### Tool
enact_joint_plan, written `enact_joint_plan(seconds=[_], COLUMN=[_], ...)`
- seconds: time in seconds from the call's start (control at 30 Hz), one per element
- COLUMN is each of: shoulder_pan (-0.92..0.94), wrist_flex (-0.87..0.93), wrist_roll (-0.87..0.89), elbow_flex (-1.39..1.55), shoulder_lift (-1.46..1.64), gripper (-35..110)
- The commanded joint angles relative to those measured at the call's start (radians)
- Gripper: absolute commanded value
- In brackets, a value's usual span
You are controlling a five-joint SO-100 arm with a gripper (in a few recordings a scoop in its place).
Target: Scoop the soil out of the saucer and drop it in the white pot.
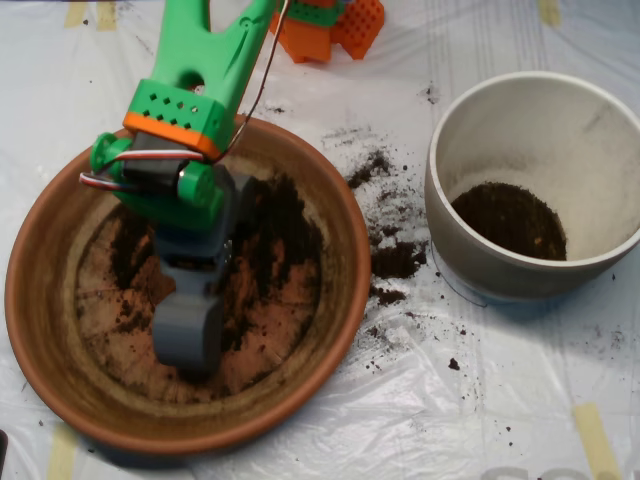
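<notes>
Pincer (188, 340) sits low inside the saucer (40, 300), w/ halves wide open. Remaining soil (280, 235) lies thin, mostly upper right of it. Rake toward that patch, scoop deep, then lift level to the white pot (590, 120) to avoid more spill on the worktop (500, 400).

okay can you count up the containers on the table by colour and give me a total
Terracotta-orange: 1, the saucer, wide and shallow, with the scoop down inside it among the soil.
Off-white: 1, the white pot, deep, with some soil at its bottom.
Total: 2 containers.
</notes>
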Motion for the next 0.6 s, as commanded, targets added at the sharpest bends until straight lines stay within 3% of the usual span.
enact_joint_plan(seconds=[0.0,0.2,0.57], shoulder_pan=[-0.006,-0.003,-0.031], wrist_flex=[0.037,0.052,-0.215], wrist_roll=[-0.015,-0.020,-0.052], elbow_flex=[-0.138,-0.112,0.411], shoulder_lift=[-0.005,0.000,0.324], gripper=[58,57,43])
